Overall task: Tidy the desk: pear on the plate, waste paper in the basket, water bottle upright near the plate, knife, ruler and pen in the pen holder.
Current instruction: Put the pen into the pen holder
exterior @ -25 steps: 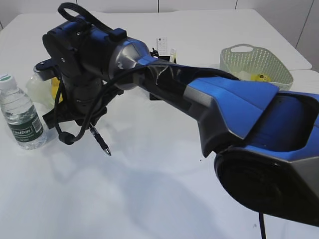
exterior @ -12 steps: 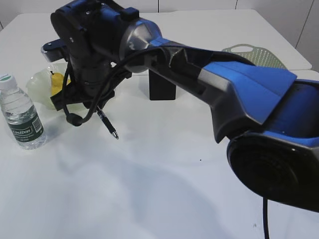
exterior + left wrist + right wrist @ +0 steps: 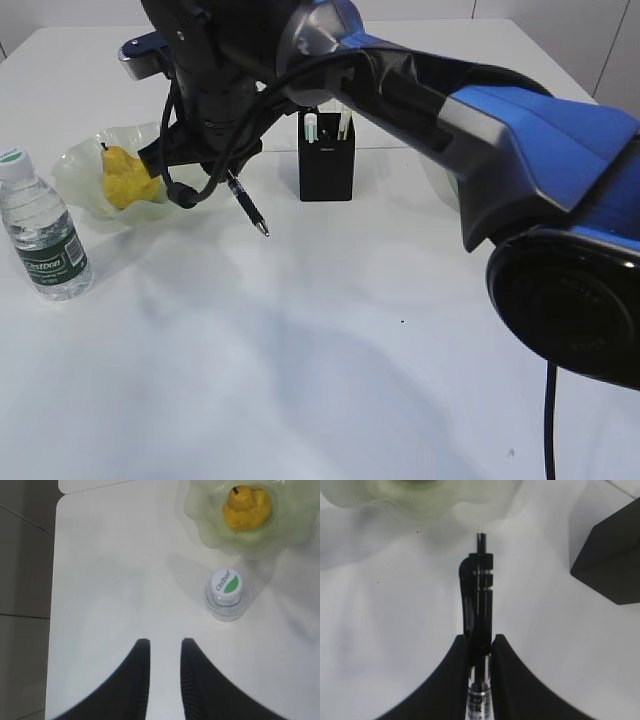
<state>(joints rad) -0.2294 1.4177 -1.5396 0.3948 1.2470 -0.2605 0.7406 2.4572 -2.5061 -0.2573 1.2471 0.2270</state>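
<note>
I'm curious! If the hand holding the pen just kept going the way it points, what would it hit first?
Probably the plate. In the right wrist view the right gripper, jaws shut on the pen, points toward its rim, with the pen holder off to the side. Depth is uncertain.

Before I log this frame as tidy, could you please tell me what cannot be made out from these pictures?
- Waste basket: hidden behind the blue right arm in the exterior view.
- Contents of the black rectangular pen holder: only tips show, too small to identify.
- Right tool: hidden by its own wrist in the exterior view.
- Black click pen: lower end cut off in the right wrist view.
</note>
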